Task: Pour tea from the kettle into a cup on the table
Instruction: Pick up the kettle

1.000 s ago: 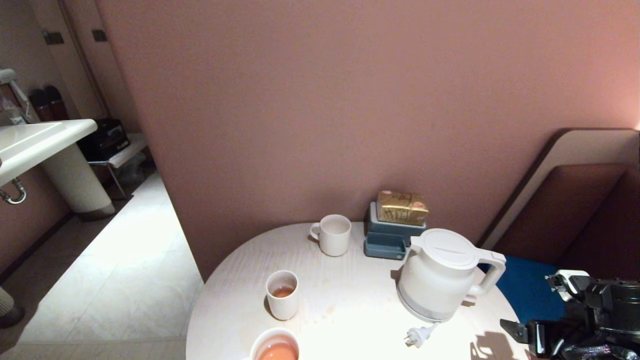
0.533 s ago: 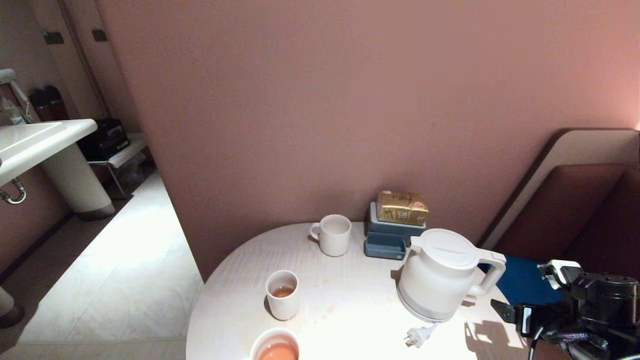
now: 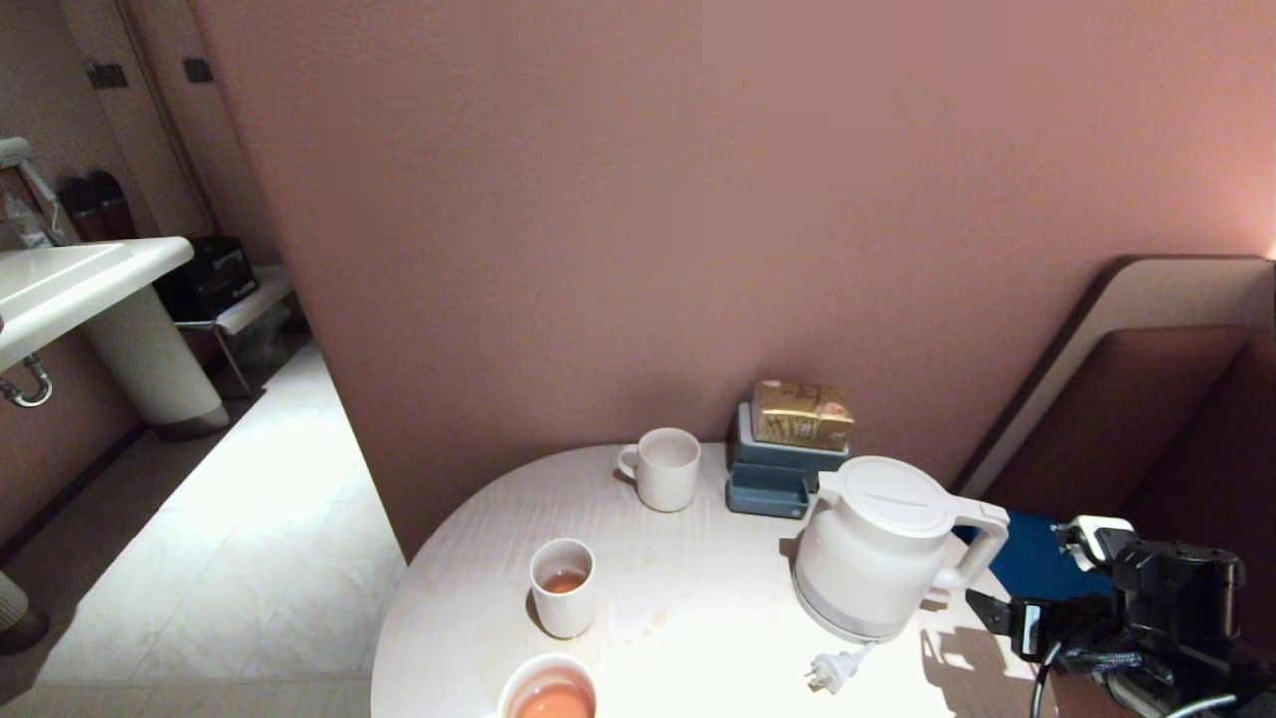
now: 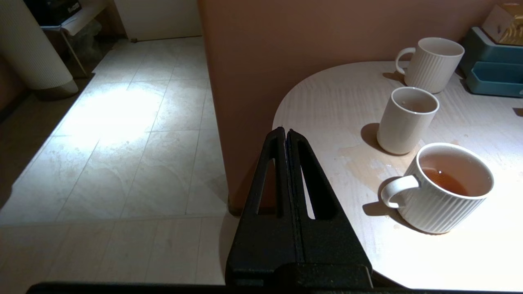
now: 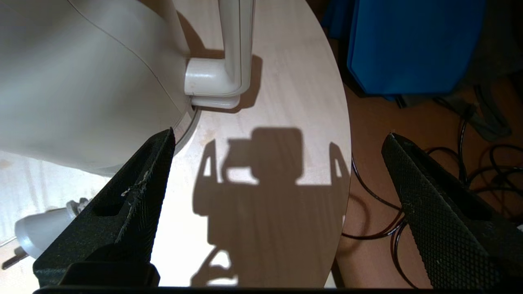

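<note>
Black right gripper (image 3: 1032, 583) nearer kettle (image 3: 877, 548).

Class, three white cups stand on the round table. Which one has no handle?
The tall narrow cup in the middle has no handle; the ribbed mug by the wall and the wide mug at the near edge both do.

Left gripper (image 4: 287, 132) fingers pressed together over the floor (image 4: 114, 155). At three o'clock the surface (image 4: 327, 106) carries the cup (image 4: 404, 121), between two ribbed mugs.
</note>
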{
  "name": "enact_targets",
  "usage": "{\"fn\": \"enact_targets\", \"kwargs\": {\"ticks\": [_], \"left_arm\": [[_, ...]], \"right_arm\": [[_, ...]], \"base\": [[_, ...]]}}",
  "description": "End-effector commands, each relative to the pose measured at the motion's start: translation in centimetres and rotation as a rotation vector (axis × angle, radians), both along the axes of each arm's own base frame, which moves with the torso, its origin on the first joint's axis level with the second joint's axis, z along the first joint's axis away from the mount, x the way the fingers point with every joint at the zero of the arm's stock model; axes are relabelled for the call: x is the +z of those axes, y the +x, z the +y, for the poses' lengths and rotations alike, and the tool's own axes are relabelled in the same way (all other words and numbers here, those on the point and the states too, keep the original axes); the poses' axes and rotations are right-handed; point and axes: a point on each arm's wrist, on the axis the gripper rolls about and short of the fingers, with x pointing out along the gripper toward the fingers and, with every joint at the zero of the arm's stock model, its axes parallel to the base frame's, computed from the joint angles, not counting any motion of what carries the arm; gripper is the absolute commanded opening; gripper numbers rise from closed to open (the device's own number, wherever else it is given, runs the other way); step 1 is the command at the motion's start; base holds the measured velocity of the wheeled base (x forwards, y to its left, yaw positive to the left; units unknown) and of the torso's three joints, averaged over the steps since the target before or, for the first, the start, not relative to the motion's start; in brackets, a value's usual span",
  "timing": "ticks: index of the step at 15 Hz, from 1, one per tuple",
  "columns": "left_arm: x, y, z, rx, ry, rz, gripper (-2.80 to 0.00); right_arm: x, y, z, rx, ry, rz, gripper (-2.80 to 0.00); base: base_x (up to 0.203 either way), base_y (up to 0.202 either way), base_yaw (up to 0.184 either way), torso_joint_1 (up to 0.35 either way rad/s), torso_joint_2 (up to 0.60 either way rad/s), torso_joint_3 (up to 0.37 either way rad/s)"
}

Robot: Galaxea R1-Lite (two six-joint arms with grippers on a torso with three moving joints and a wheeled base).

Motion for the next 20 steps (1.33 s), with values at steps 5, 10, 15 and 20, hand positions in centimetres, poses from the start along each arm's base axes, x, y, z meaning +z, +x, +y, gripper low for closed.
{"fn": "enact_targets", "kwargs": {"ticks": [5, 10, 15, 20], "left_arm": [[0.0, 0.0, 0.0, 0.000, -0.001, 0.000, -2.80], [0.0, 0.0, 0.0, 0.000, -0.001, 0.002, -2.80], [0.0, 0.0, 0.0, 0.000, -0.001, 0.002, -2.80], [0.0, 0.0, 0.0, 0.000, -0.001, 0.001, -2.80]], "right_arm": [[-0.1, 0.4, 0.0, 0.001, -0.005, -0.006, 0.00], [0.2, 2.2, -0.8, -0.017, -0.024, -0.054, 0.00], [-1.2, 4.8, -2.2, -0.026, -0.050, -0.059, 0.00], [-1.1, 6.4, -2.2, 0.032, -0.049, -0.098, 0.00]], "base": [[0.000, 0.000, 0.000, 0.000, 0.00, 0.000], [0.000, 0.000, 0.000, 0.000, 0.00, 0.000], [0.000, 0.000, 0.000, 0.000, 0.00, 0.000], [0.000, 0.000, 0.000, 0.000, 0.00, 0.000]]}}
